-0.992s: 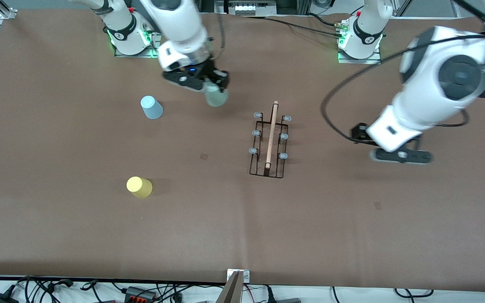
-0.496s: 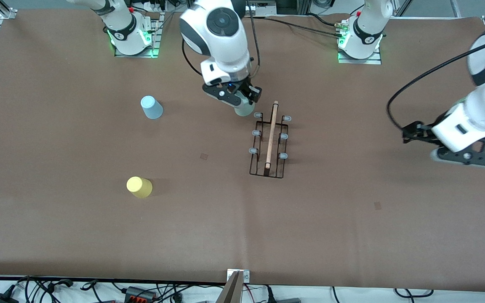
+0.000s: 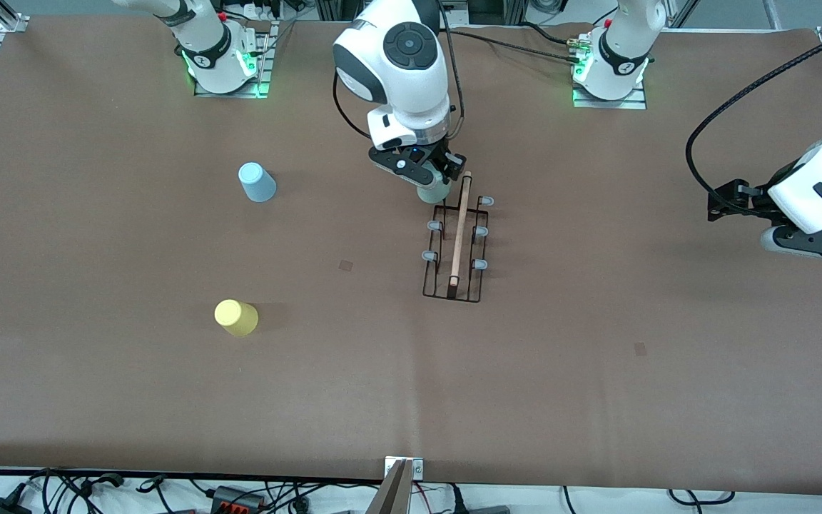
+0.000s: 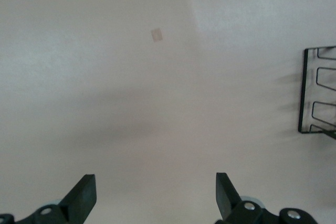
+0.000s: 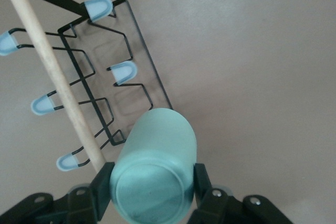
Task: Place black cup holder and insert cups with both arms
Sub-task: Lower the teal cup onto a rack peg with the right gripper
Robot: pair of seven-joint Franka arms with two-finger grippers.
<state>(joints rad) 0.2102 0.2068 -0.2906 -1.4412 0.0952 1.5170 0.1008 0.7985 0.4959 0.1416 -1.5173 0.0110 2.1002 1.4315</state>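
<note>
Holding the sage green cup [image 5: 155, 174] clamped base-up in my right pincer [image 3: 434, 178], I see the black cup holder [image 3: 456, 243] on the table just below it, rod handle running lengthwise away, while my left pincer [image 4: 155, 198] waits wide apart.

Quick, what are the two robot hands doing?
Right gripper: shut on the sage green plastic cup.
Left gripper: open, holding nothing.

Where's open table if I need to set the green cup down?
Bare brown table lies between the black cup holder and the left end effector, and nearer the camera than the yellow cup. Crowded where the right end effector holds the green cup.
</note>
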